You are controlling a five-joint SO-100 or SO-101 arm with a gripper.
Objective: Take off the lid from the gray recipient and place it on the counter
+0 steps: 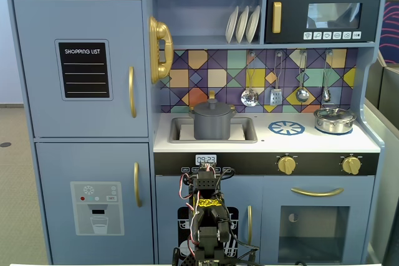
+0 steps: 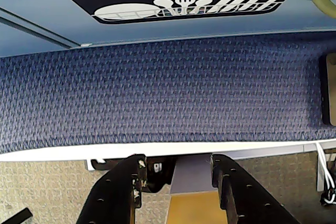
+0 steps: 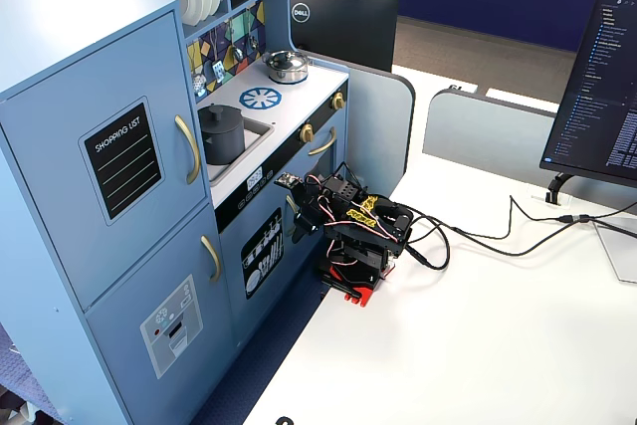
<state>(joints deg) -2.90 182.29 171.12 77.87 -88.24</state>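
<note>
Gripper [image 2: 178,174] open, empty; lid [image 1: 212,106] on gray recipient [image 1: 212,126]

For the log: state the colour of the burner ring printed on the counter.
The burner ring is blue on the white counter, clearest in a fixed view.

The blue burner ring lies between gray recipient [image 1: 212,124] and silver pot [image 1: 334,119]; utensils [image 1: 287,88] hang behind.

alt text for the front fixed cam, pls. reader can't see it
A dark gray pot with its lid on sits in the sink cut-out of a blue toy kitchen's white counter. A shiny silver pot stands at the counter's right. The robot arm is folded low in front of the cabinet, well below the counter.
</note>
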